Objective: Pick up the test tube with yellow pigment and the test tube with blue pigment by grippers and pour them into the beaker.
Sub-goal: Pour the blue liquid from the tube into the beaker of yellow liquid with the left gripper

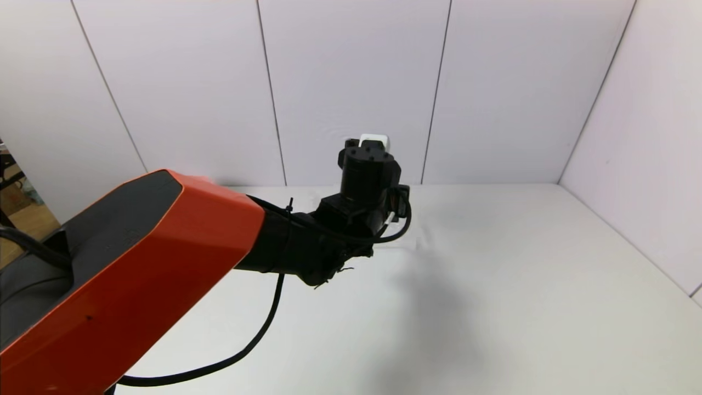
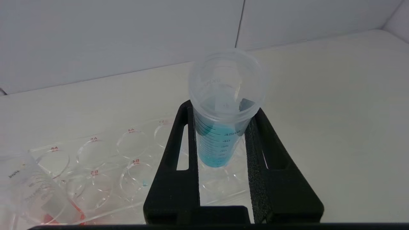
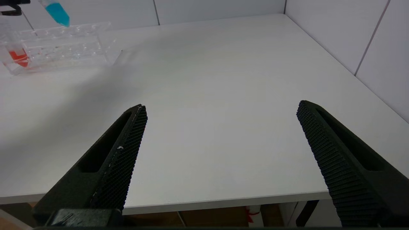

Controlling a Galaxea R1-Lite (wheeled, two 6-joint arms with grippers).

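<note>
My left gripper [image 2: 222,110] is shut on the test tube with blue pigment [image 2: 220,140], gripping it just below the open rim. The tube is upright, and its blue tip hangs above the clear tube rack [image 2: 96,159]. From the right wrist view the blue tip [image 3: 57,11] is clear of the rack [image 3: 64,48]. In the head view the raised left arm and wrist [image 1: 367,175] hide the tube and rack. My right gripper [image 3: 222,107] is open and empty, low over the table's front edge. The yellow-tipped tube and the beaker are out of view.
A red-tipped tube [image 2: 38,198] stands in the rack's end away from the blue tube and also shows in the right wrist view [image 3: 17,56]. The white table [image 3: 223,64] is bounded by white walls at the back and on the right.
</note>
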